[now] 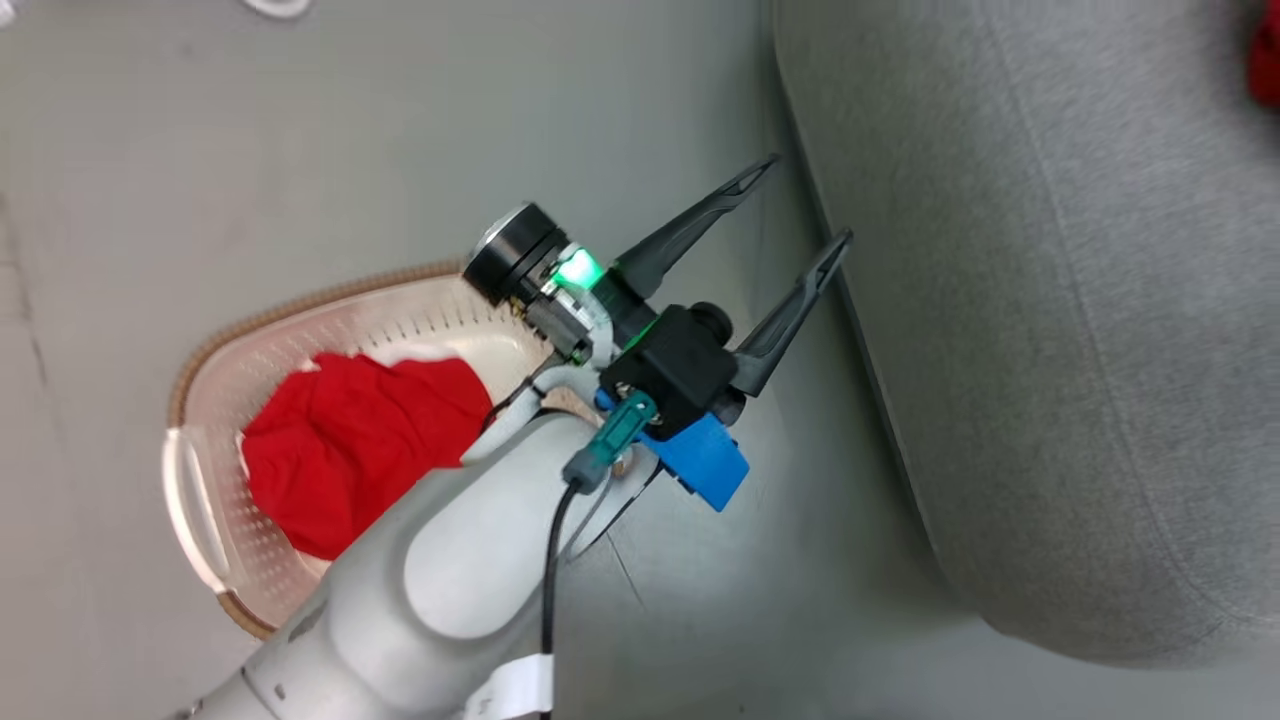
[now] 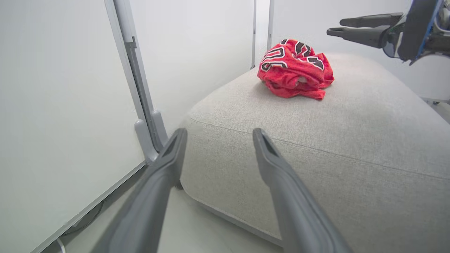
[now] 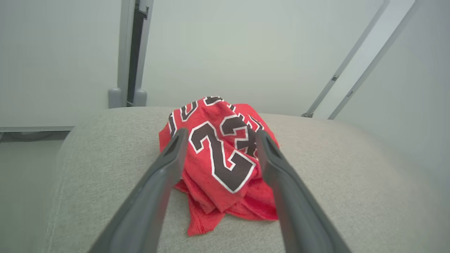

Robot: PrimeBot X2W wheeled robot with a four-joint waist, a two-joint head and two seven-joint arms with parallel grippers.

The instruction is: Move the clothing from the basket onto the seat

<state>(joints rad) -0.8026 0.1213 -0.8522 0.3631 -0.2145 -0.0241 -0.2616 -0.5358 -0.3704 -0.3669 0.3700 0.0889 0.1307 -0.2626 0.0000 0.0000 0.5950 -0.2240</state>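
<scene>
Your left forearm [image 1: 440, 570] comes up from the lower left of the head view and passes over the near end of the basket [image 1: 200, 350]. Its wrist is bent so that the left claw [image 1: 808, 200] points toward the side of the seat [image 1: 1050, 350]. The claw hangs above the floor [image 1: 300, 150] in the strip between basket and seat and touches neither. Its two fingers are spread wide with nothing between them. In the left wrist view the same left claw [image 2: 219, 133] aims at a rounded corner of the seat [image 2: 351, 123], just below the stitched seam.

The right claw [image 2: 335, 27] reaches in over the seat from the upper right of the left wrist view, level and well above the cushion. It sits up and to the side of the jersey [image 2: 293, 68], clear of it. In its own wrist view the right claw [image 3: 221, 133] is fully parted and holds nothing, and its fingers frame the jersey [image 3: 218, 158].

The jersey lies crumpled on top of the seat [image 3: 351, 168], lettering up. It shows as a red patch [image 1: 1265, 60] at the far right edge of the head view. The plain red garment [image 1: 350, 450] lies bunched inside the basket.
</scene>
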